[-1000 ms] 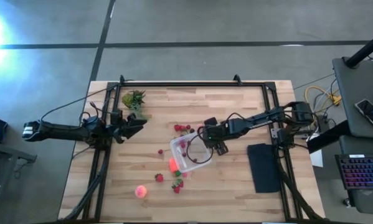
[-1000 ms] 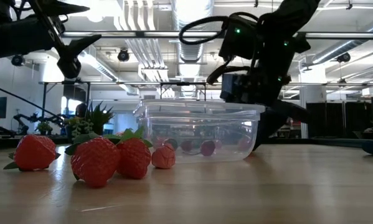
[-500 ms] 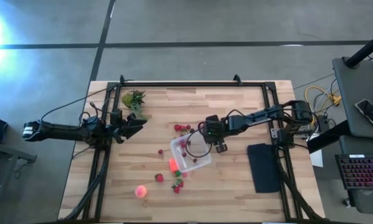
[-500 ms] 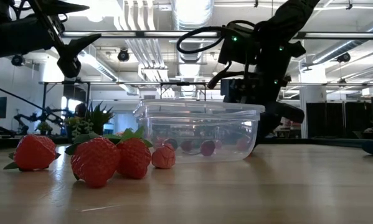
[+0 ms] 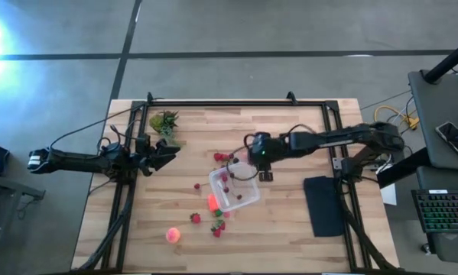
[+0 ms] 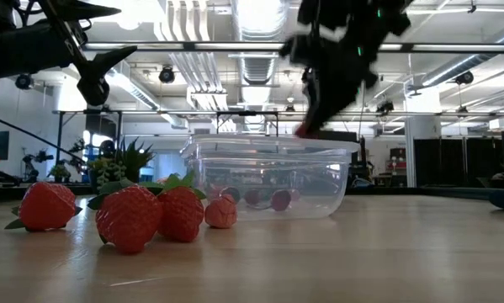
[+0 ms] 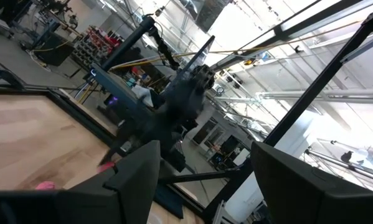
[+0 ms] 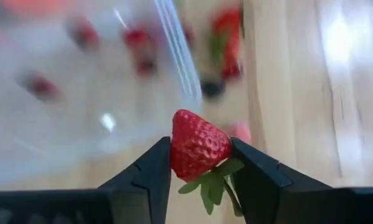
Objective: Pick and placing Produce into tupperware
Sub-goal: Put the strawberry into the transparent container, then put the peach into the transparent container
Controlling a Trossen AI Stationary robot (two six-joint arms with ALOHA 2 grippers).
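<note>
The clear tupperware (image 5: 235, 189) stands mid-table with a few small berries inside (image 6: 268, 199). My right gripper (image 8: 198, 150) hangs over the table just beyond the tupperware's far right corner (image 5: 261, 162), shut on a red strawberry (image 8: 197, 149). More strawberries lie loose on the wood: a cluster at the far side (image 5: 225, 158), one to the left (image 5: 197, 186), and several near the front (image 5: 216, 225) (image 6: 129, 217). The round orange-pink fruit (image 5: 172, 235) rests near the front left. My left gripper (image 5: 167, 153) waits open above the table's left side. My right gripper pinches the strawberry's two opposite sides (image 8: 174, 155) between its two fingers. The green top (image 8: 210, 183) lies back toward the gripper and the red tip points away from it. The fingers point down at the table, and the berry is lifted clear.
A green leafy clump (image 5: 165, 122) sits at the far left of the table. A flat black pad (image 5: 323, 205) lies at the right. The black frame rails (image 5: 236, 103) run along the far and side edges.
My right gripper has risen from table height beside the tupperware's right side and shifted toward the far edge. It now carries a strawberry clear of the wood. The tupperware and the loose berries have stayed in place.
</note>
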